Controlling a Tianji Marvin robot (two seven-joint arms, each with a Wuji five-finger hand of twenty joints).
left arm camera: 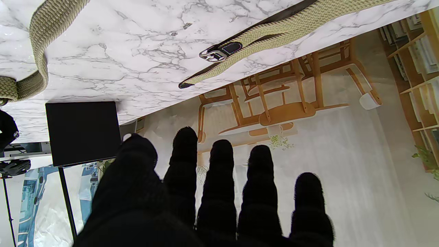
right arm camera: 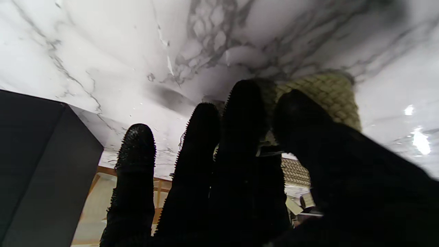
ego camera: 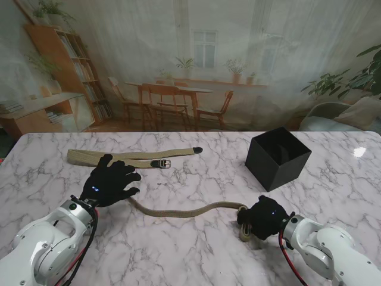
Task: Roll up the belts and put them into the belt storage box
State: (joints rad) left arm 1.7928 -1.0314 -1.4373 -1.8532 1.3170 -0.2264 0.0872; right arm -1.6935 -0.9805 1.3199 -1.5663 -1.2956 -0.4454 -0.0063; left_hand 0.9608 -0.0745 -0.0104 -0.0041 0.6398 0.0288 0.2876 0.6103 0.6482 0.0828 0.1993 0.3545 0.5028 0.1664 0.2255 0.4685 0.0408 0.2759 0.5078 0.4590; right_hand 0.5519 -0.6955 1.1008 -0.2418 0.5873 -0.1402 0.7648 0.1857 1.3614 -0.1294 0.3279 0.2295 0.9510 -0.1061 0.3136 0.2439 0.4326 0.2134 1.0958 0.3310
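Left hand [ego camera: 110, 185] raised above the surface [ego camera: 196, 250], fingers [left arm camera: 219, 178] spread and holding nothing, the tail of the near belt [ego camera: 184, 211] just beside the fingertips, the second belt [ego camera: 134, 157] lying folded double just beyond them. Right hand [ego camera: 262, 217] closed on the near belt's started coil, black storage box [ego camera: 277, 157] past those fingers. Risk: coil springing loose if that grip slackens, since nothing pins the tail.

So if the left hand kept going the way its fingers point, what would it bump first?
Probably the far belt. The left hand points away from me with fingers spread, already at that belt's near edge; height above it is unclear.
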